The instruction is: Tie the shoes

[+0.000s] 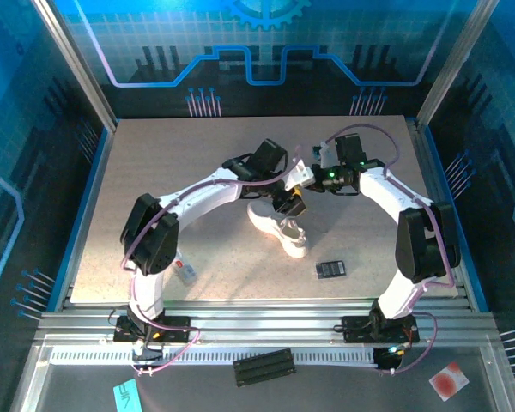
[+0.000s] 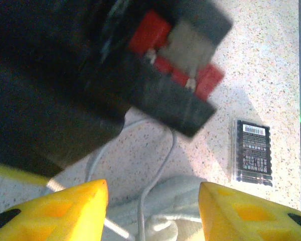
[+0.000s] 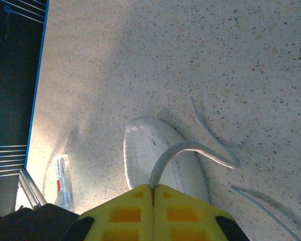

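Note:
The white sneaker (image 1: 279, 227) lies mid-table, its toe toward the far left. My left gripper (image 1: 289, 206) hovers just above its far end. In the left wrist view that gripper (image 2: 153, 201) is open, with the shoe's fabric (image 2: 175, 211) and a thin lace (image 2: 163, 165) below the gap and nothing gripped. My right gripper (image 1: 302, 176) sits just beyond the left one, raised. In the right wrist view it (image 3: 153, 190) is shut on a lace (image 3: 190, 148) that arcs away over the shoe (image 3: 150, 150). More lace strands lie on the table to the right.
A small flat black rectangle (image 1: 330, 269) lies right of the shoe near the front edge and shows as well in the left wrist view (image 2: 251, 153). A white tag (image 1: 186, 272) lies by the left arm's base. The two wrists are close together above the shoe.

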